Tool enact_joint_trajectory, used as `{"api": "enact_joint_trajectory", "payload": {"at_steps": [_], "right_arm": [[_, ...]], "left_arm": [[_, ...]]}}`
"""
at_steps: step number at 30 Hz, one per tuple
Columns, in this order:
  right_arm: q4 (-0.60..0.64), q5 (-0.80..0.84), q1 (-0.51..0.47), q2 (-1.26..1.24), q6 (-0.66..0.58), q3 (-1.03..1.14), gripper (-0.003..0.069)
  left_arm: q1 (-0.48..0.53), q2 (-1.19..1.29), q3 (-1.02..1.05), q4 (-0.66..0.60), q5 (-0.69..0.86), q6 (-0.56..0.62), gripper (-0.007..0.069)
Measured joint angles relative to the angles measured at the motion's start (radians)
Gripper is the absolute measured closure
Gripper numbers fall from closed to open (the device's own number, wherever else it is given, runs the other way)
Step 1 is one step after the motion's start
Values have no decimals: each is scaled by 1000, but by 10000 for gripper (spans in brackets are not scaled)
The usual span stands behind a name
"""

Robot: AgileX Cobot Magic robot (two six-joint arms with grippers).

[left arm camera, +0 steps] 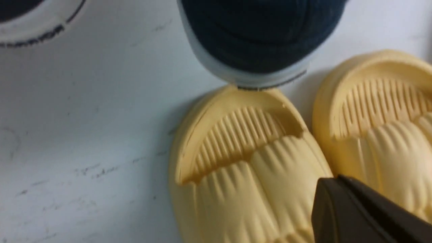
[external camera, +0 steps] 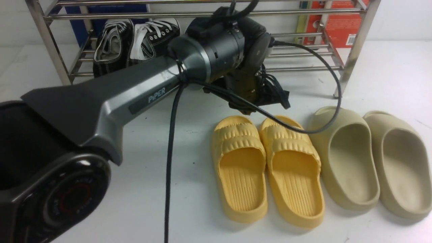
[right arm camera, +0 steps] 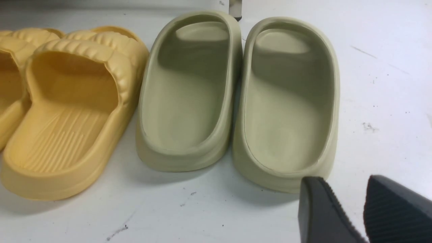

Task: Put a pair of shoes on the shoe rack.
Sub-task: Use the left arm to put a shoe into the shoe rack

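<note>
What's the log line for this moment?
left tool shut near navy shoe | right tool open | rack holds black sneakers

Two yellow slippers (external camera: 266, 168) sit side by side on the white table (external camera: 398, 84), toes away from the camera. Just right of them lie two beige slides (external camera: 371, 158), also paired. Black sneakers (external camera: 135, 42) with white laces stand behind on the left.

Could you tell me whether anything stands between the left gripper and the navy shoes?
Yes: the left gripper hangs over a yellow slipper, whose toe is clear of the nearer navy shoe.
</note>
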Motion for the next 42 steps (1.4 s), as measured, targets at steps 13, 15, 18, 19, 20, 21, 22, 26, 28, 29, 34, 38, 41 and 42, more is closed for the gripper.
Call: {"api": "enact_joint_trajectory", "payload": {"at_steps": [13,15,18,19,20,21,22,26,28,29,34,38,41,42], "right_arm": [[0,0,0,0,0,0,419],[0,0,0,0,0,0,419],[0,0,0,0,0,0,419],[0,0,0,0,0,0,419],[0,0,0,0,0,0,419],[0,0,0,0,0,0,419],[0,0,0,0,0,0,419],[0,0,0,0,0,0,419],[0,0,0,0,0,0,419],[0,0,0,0,0,0,419],[0,0,0,0,0,0,419],[0,0,0,0,0,0,419],[0,0,0,0,0,0,419],[0,0,0,0,0,0,419]], "left_arm": [[34,42,1,156,-200,-105,638],[37,54,1,175,-223,-112,638],[41,61,1,192,-257,-116,638],[41,61,1,200,-268,-116,638],[41,61,1,209,-278,-116,638],[41,61,1,220,-293,-116,638],[41,61,2,232,-307,-116,638],[41,68,2,285,-348,-128,638],[41,71,3,308,-364,-130,638],[43,73,3,333,-384,-132,638],[60,88,4,366,-453,-152,638],[73,98,7,373,-462,-183,638],[76,98,9,373,-462,-211,638],[75,98,9,371,-461,-219,638]]}}
